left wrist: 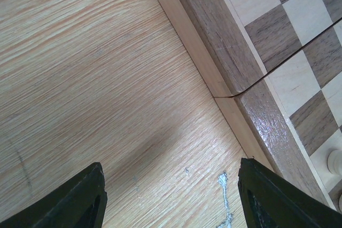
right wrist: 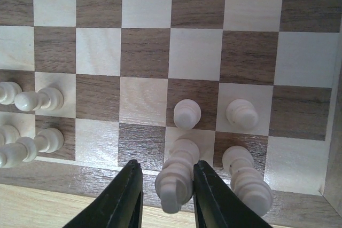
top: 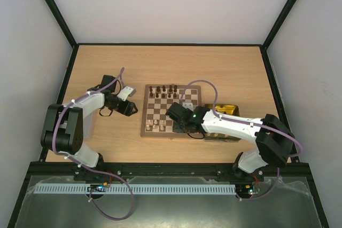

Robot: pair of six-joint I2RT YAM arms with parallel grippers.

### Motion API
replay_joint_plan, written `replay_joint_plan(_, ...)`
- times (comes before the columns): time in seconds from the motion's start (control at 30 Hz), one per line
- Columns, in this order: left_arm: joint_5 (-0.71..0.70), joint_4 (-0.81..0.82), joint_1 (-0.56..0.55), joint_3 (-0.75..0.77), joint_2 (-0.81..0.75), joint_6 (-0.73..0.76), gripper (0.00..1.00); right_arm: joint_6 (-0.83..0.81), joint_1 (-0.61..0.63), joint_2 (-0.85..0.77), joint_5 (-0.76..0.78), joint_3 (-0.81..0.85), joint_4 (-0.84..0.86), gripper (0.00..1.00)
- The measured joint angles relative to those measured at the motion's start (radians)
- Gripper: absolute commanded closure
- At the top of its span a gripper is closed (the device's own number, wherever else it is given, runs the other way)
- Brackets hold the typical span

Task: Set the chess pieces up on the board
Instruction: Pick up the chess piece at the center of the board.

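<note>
right claw [right wrist: 166,170] flanking upright cream piece [right wrist: 177,181] — grip unclear, left claw [left wrist: 171,165] apart — beside board [left wrist: 224,44]

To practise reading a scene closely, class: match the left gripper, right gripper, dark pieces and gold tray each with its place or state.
Column A
1. left gripper
2. right gripper
3. dark pieces
4. gold tray

Column B
a. on the far rows of the board
b. open, over bare table left of the board
c. right of the board, partly hidden by the right arm
d. fingers either side of a cream piece at the board's near edge

Pairs: 1-b, 2-d, 3-a, 4-c
</note>
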Motion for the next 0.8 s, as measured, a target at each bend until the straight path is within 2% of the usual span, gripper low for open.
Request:
replay_joint_plan(0.2,0.005,0.0,0.004,0.0,0.0,0.0,0.31,-0.005,0.0,0.016,0.001,0.0,0.008,0.8)
replay_joint_plan(0.8,0.006,0.002,0.005,0.0,0.0,0.0,0.3,-0.005,0.0,0.016,-0.012,0.0,0.009,0.83)
